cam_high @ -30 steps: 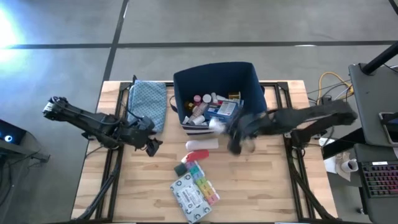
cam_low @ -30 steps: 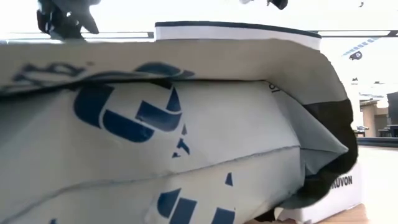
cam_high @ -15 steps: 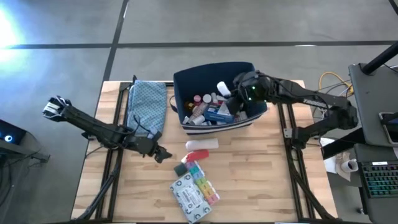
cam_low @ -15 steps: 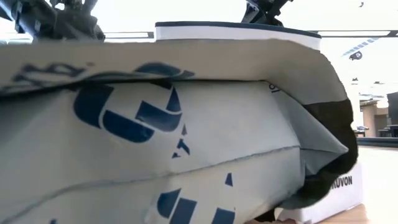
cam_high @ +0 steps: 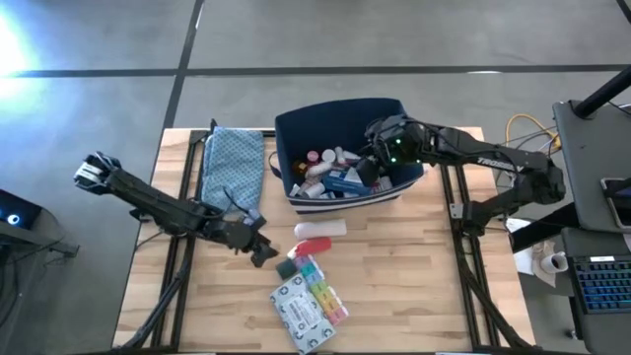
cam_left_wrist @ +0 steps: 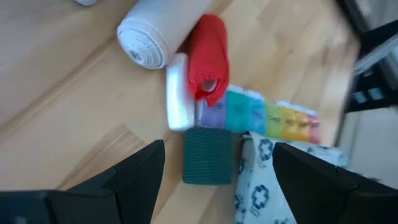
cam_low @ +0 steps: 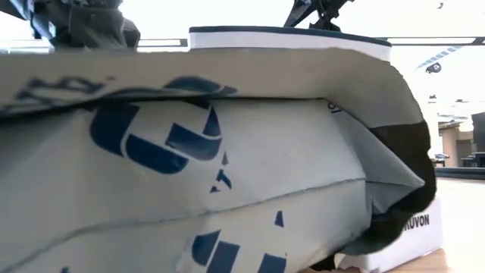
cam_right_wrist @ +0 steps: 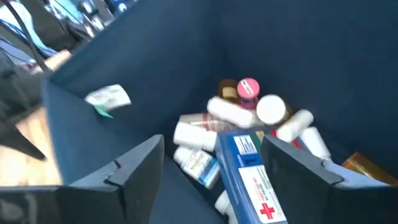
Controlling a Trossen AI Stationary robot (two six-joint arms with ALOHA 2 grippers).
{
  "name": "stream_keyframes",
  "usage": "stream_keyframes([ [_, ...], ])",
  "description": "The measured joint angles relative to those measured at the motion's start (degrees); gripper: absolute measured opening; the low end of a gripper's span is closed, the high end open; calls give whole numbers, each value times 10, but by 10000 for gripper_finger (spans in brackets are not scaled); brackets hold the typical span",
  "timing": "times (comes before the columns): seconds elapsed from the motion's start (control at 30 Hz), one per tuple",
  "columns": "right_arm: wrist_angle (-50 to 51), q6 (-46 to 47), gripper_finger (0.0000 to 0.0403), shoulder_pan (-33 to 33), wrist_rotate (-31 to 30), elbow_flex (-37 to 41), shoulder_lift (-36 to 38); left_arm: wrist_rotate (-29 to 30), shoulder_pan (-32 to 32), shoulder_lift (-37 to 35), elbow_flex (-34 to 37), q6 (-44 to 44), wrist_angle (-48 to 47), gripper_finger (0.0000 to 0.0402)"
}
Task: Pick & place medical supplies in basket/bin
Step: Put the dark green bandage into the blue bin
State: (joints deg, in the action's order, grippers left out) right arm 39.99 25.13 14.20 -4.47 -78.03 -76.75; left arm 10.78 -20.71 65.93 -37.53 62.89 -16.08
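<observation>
The navy bin [cam_high: 340, 148] stands at the table's far middle with bottles [cam_right_wrist: 245, 109] and a blue red-cross box [cam_right_wrist: 249, 180] inside. My right gripper [cam_high: 367, 170] hangs open inside its mouth [cam_right_wrist: 213, 142], with nothing between the fingers. On the wood near the bin lie a white roll [cam_left_wrist: 158, 34], a red roll [cam_left_wrist: 208, 56], a dark green roll [cam_left_wrist: 210, 155], the pill organiser [cam_high: 323, 288] and the grey-white packet [cam_high: 299, 311]. My left gripper [cam_high: 268, 254] is open just left of the green roll, both fingers still above and short of it [cam_left_wrist: 217, 149], not touching.
A blue patterned cloth [cam_high: 234, 163] lies at the far left beside the bin. The packet [cam_low: 212, 167] fills most of the low view. Bare wood stretches to the table's near left and right. A desk with a keyboard [cam_high: 601, 286] stands beyond the right edge.
My right gripper has swung from over the table's middle toward the far edge, carrying a white item, and now hangs in the bin's mouth; the item is no longer at its fingers. My left gripper has gone right and toward the near edge, nearer the green roll.
</observation>
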Motion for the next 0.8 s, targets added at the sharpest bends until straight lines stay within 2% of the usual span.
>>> stream_keyframes([
  [0.23, 5, 13, 274, -8, -5, -15, 25, -25, -6, 138, -116, 8, -118, 276],
  [0.47, 106, -17, 274, -7, -5, -24, 39, -23, -10, 243, -240, 8, -185, 276],
  [0.6, 161, -31, 274, -16, 2, -23, 41, -35, -14, 304, -273, 9, -199, 276],
  [0.8, 166, -63, 274, -39, 0, -19, 49, -58, -14, 378, -314, 40, -242, 276],
])
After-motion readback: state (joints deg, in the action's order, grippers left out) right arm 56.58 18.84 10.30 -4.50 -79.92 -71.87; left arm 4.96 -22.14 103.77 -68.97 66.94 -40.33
